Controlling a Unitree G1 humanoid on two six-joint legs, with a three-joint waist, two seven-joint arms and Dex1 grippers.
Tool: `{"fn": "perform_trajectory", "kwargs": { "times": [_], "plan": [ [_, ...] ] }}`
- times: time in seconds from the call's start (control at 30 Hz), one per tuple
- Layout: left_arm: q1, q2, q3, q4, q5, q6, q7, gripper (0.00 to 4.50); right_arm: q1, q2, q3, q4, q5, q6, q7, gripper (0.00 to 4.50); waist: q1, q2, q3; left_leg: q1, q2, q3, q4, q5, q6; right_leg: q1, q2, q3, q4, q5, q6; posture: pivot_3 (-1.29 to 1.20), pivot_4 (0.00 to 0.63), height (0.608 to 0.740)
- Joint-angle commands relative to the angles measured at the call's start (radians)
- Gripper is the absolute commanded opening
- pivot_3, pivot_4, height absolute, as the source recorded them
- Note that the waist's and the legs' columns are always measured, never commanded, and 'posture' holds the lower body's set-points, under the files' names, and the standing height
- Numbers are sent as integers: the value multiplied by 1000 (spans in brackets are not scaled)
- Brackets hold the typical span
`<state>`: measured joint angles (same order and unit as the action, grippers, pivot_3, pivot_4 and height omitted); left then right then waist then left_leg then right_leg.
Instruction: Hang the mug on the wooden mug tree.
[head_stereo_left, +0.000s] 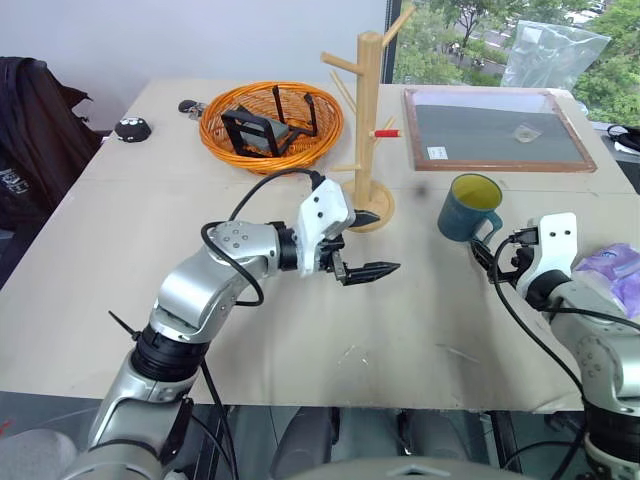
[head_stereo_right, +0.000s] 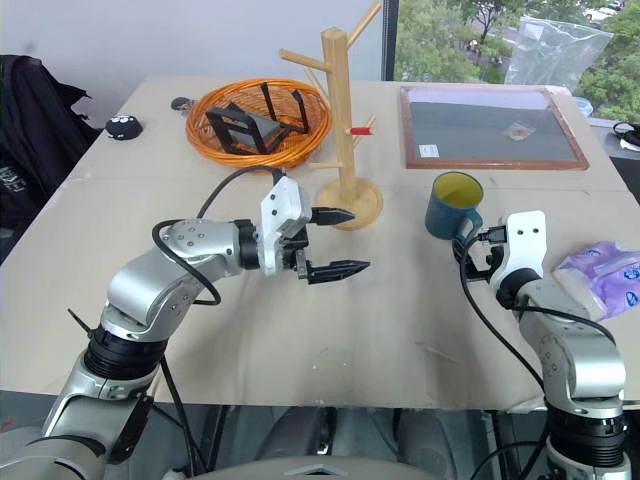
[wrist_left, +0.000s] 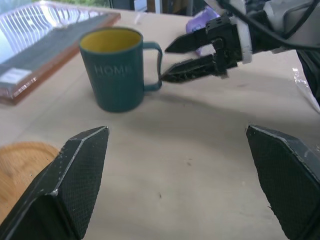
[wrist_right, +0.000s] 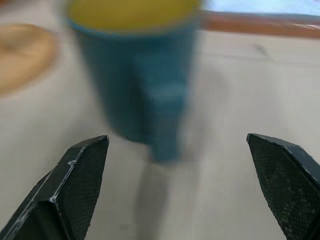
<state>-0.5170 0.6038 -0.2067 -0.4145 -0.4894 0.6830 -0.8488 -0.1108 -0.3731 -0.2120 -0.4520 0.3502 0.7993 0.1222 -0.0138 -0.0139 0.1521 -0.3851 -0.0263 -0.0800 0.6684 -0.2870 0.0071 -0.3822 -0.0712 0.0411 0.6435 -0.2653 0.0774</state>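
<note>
While the mug (head_stereo_left: 470, 206) stands upright on the table (head_stereo_left: 130, 260), right of centre, its handle points toward the near right, where the right gripper (head_stereo_left: 487, 256) sits just beside it. That gripper's two black fingers are spread wide and hold nothing; in the left wrist view its fingertips (wrist_left: 175, 60) reach right up to the loop handle, one tip seeming to touch it, though contact is hard to confirm. Teal outside and yellow inside, the mug bears the word HOME on its side.

Left of the mug, the wooden mug tree (head_stereo_left: 368, 130) stands on its round base, its pegs bare, one of them red-tipped. Hovering in front of that base, the left gripper (head_stereo_left: 365, 243) points to the right toward the mug, fingers parted wide and empty.

Farther back on the left rests an orange wire basket (head_stereo_left: 271, 125), and a wood-framed dark board (head_stereo_left: 497, 130) lies at the far right. A purple printed bag (head_stereo_left: 620, 272) lies at the right edge, beside the right arm.
</note>
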Motion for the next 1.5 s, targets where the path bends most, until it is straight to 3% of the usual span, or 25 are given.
{"fn": "perform_trajectory", "kwargs": {
  "times": [0.03, 0.7, 0.8, 1.03, 1.17, 1.3, 1.5],
  "plan": [
    [-3, 9, 10, -48, 11, -8, 2, 4500, -25, 41, 5, 19, -60, -80, -54, 4475, -1, 0, 0, 1, 0, 0, 0, 0, 0, 0, 0, 0, 0, 0, 0, 0, 150, 740],
    [1, -5, -13, -29, 73, -45, -25, 4500, -177, 191, 58, 271, -254, -251, -203, 4475, -6, 0, 0, 2, 0, 1, -1, 0, 0, 1, 0, 1, 0, 0, 0, 0, 150, 740],
    [1, -9, -13, -27, 78, -47, -21, 4500, -195, 209, 47, 319, -251, -272, -206, 3730, -6, 0, 0, 1, 0, 1, -1, 0, 0, 1, 0, 1, 0, 0, 0, 0, 150, 740],
    [17, -22, -10, -32, 81, -48, -1, 4500, -217, 211, 42, 388, -251, -336, -177, 163, -6, 1, 0, 2, 0, 1, -1, 0, 0, 1, 0, 1, 0, 0, 0, 0, 150, 740],
    [27, -46, 1, -37, 76, -40, 35, 4500, -223, 179, 28, 382, -244, -341, -146, 68, -4, 1, 0, 2, 0, 1, -1, 0, 0, 1, 0, 1, 0, 0, 0, 0, 150, 740],
    [47, -68, 31, -40, 71, -43, 77, 4500, -243, 79, 41, 331, -184, -308, 15, 68, -5, 1, 1, 1, 0, 2, -1, 0, 0, 1, 0, 1, 0, 0, 0, 0, 150, 740],
    [139, -121, 221, -79, -76, -86, 98, 4500, -387, -219, 126, 204, 28, -169, 508, 68, -29, 4, 2, 2, 1, 2, -1, -1, 1, 1, 0, 2, 0, 0, 0, 0, 150, 740]
  ]
}}
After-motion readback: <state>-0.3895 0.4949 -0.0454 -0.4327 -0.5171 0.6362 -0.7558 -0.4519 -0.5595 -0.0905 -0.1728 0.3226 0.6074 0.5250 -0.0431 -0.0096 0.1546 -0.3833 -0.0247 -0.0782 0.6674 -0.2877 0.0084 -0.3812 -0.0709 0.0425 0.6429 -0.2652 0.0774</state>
